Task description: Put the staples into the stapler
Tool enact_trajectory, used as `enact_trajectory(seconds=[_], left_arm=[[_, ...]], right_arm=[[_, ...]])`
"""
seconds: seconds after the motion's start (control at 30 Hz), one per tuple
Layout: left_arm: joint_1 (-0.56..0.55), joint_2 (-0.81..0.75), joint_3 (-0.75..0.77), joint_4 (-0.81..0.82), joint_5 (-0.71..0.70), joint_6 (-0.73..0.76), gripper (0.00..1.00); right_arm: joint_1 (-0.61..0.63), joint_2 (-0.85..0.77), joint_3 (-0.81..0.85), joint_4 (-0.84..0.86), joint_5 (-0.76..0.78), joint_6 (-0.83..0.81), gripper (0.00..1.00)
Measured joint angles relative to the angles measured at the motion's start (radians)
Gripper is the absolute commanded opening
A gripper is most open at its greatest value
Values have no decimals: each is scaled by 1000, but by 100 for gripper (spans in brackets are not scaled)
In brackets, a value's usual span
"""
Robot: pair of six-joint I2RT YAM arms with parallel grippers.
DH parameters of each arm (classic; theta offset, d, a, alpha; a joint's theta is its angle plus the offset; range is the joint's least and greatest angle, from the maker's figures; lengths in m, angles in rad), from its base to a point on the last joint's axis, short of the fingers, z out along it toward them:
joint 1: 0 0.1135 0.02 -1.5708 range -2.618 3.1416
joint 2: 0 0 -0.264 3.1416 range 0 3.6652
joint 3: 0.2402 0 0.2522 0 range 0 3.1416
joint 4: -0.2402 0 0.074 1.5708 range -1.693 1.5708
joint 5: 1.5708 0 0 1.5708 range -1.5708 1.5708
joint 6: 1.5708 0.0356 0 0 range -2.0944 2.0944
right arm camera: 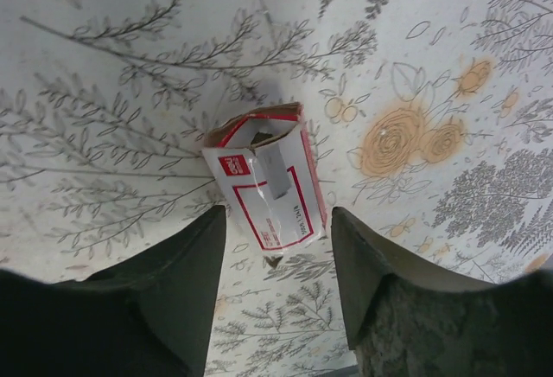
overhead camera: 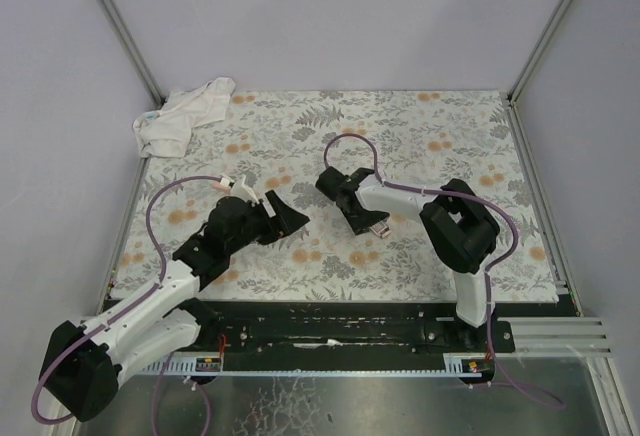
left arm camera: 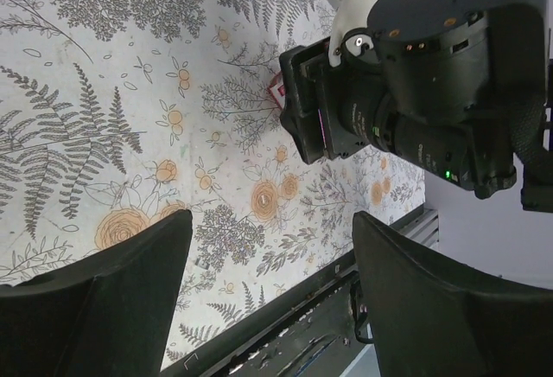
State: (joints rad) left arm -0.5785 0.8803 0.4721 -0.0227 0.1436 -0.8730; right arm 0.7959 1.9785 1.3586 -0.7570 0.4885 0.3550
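Observation:
The staples box point(right arm camera: 268, 188) is small, white with red print, and lies on the floral mat with its far end torn open; a small grey strip rests on top of it. My right gripper point(right arm camera: 276, 221) is open, with a finger on each side of the box's near end and not touching it. In the top view the box point(overhead camera: 379, 226) shows as a pink speck at the right gripper point(overhead camera: 362, 218). My left gripper point(overhead camera: 288, 212) is open and empty, a short way left of it. In the left wrist view my left gripper point(left arm camera: 272, 221) faces the right gripper and a red corner of the box point(left arm camera: 278, 90). I see the stapler in the top view, small, pink and white, partly hidden behind my left gripper.
A crumpled white cloth point(overhead camera: 185, 116) lies at the back left corner of the floral mat point(overhead camera: 440, 136). A black rail point(overhead camera: 330, 321) runs along the near edge. Metal frame posts point(overhead camera: 120, 26) stand at both back corners.

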Motion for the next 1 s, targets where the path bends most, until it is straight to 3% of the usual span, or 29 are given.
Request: enact_trajectory(seconds=[0.3, 0.4, 0.57, 0.73, 1.0], left_arm=[[6, -47, 3, -48, -20, 28, 73], [8, -20, 10, -45, -8, 68, 72], [2, 148, 106, -31, 53, 151, 69], [-50, 332, 245, 10, 95, 251, 68], [-167, 743, 583, 85, 215, 396, 67]], right_arm=[[48, -27, -3, -16, -46, 21, 65], [49, -118, -35, -4, -75, 24, 72], [32, -341, -152, 72, -143, 42, 73], [-133, -560, -401, 209, -293, 83, 73], [-404, -707, -633, 359, -441, 142, 66]])
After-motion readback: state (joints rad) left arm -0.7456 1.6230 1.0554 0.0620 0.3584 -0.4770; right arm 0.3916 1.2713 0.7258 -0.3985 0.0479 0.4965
